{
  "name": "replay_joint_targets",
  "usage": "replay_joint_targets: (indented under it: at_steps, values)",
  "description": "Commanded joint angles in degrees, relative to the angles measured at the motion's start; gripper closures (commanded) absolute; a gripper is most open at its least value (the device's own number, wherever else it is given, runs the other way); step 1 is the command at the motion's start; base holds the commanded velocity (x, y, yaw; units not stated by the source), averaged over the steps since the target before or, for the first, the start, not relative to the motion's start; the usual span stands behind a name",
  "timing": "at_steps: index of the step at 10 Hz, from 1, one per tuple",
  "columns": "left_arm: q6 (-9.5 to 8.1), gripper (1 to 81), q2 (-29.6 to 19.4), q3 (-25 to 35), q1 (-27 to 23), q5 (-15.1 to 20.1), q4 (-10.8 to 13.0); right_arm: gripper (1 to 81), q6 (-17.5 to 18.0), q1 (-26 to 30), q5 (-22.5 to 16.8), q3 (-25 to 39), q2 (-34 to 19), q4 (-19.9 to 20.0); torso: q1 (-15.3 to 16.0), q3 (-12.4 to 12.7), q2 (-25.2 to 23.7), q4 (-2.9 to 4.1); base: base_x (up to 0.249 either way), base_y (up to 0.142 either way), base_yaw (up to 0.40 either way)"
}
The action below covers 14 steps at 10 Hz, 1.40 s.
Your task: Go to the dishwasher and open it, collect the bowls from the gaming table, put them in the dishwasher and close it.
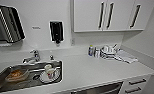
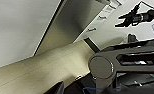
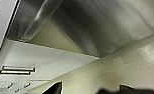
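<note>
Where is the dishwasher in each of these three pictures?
Head view: the dishwasher is a steel strip under the counter, at the bottom edge.
Left wrist view: its steel front rises from the pale floor.
Right wrist view: its front, close up, with the bar handle.
Shared landmark: the white drawers beside it.

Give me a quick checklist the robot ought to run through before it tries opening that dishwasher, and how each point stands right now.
1. Robot parked at the dishwasher: ok, its steel front sits just under the counter edge in the head view.
2. Handle in view: ok, the bar shows large and close in the right wrist view.
3. Door shut: ok, the steel front looks flush and closed.
4. Right gripper ready to grasp: cannot tell, its fingers are not clear.
5. Left gripper out of the way: cannot tell.
6. Floor before the door free: ok as far as the wrist views show.
</note>
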Motion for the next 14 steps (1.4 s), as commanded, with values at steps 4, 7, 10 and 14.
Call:
replay_joint_targets:
  at_steps: [4,7,10,14]
  values:
    - [0.23,1.0,-3.6,0.1,-2.6,0.1,0.4,1.0,0.8,17.3,-7.7,4.4,-3.5,8.6,0.0,0.0,0.0,0.0,0.0,0.0,0.0]
    - [0.23,1.0,-3.5,-0.1,-2.6,-0.2,-0.3,1.0,8.5,21.3,-10.7,-1.1,-0.4,12.8,0.0,0.0,0.0,0.0,0.0,0.0,0.0]
    - [0.23,1.0,-3.4,-0.1,-3.0,-0.2,-0.4,1.0,18.0,24.7,-16.8,-10.4,6.0,12.7,0.0,0.0,0.0,0.0,0.0,0.0,0.0]
    - [0.23,1.0,-3.4,-0.6,-3.2,-0.1,-0.8,1.0,27.9,28.8,-23.7,-19.4,10.2,10.7,0.0,0.0,0.0,0.0,0.0,0.0,0.0]
